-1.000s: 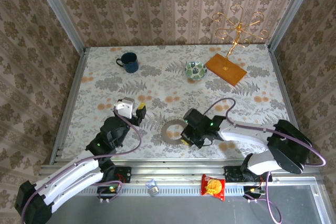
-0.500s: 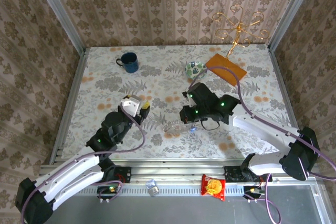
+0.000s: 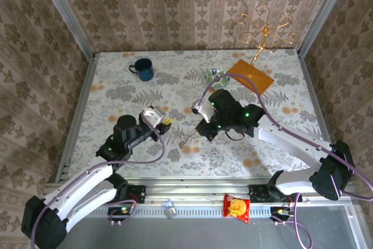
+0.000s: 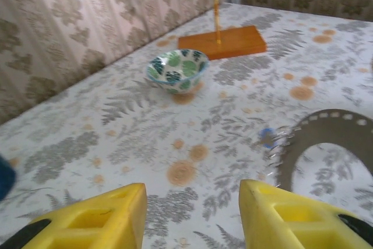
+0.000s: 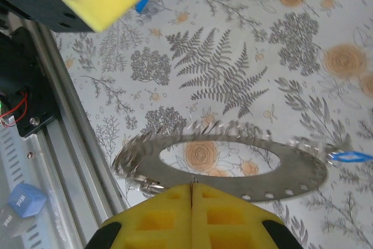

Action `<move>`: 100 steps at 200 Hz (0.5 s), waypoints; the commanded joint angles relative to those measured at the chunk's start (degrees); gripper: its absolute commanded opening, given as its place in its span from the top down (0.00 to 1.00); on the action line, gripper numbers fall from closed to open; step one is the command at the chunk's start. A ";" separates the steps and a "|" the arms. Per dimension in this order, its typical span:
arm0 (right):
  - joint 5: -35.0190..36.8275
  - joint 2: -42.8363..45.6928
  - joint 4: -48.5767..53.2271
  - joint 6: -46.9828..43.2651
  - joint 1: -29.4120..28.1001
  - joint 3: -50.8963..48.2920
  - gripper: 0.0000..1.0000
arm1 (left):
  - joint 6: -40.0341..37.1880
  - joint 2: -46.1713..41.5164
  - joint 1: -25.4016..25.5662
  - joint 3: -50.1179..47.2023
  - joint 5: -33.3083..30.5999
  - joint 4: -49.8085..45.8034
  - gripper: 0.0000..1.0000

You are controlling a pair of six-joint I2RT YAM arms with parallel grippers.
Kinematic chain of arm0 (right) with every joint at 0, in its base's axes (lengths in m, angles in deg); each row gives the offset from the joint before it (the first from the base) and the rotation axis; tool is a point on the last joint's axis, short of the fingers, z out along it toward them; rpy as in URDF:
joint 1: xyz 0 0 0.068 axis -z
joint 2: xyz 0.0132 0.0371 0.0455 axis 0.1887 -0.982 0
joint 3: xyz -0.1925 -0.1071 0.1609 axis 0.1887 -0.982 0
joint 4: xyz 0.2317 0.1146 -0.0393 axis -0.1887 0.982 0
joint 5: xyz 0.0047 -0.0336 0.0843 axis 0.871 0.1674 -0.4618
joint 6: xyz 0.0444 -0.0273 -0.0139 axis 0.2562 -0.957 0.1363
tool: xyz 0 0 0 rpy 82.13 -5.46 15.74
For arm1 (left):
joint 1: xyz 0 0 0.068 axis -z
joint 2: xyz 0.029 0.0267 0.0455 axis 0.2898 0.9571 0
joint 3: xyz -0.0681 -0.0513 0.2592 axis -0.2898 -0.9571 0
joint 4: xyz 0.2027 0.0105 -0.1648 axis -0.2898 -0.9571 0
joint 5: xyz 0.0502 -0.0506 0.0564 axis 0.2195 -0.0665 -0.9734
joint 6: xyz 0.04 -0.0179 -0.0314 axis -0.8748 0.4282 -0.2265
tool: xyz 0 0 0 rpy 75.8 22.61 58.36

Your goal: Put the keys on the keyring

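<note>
Right gripper [image 5: 192,193] is clamped shut on the keyring [image 5: 291,174] at its 6 o'clock rim, lifting it off the table [image 5: 221,68]. It looks like thin, stiff metal, likely light but slick, so an edge pinch could pivot. One of the keys [image 5: 352,156] sits at 3 o'clock, tiny and best taken by its blue head. Farther out, left gripper [image 4: 192,214] hovers, fingers apart, empty.
</note>
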 commanded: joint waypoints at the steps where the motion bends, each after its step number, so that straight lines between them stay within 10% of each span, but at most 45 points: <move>1: -4.31 1.83 -5.80 -6.16 0.31 -1.68 1.00 | -1.12 1.07 -2.08 1.13 12.37 -0.20 0.57; 57: -15.11 -0.55 -9.93 -15.40 1.88 -2.47 1.00 | -3.16 6.40 -2.92 0.71 28.69 2.37 0.70; 100: -17.07 -2.08 -8.95 -19.43 1.89 -1.86 1.00 | -4.55 10.06 -0.08 -0.24 29.81 6.04 0.70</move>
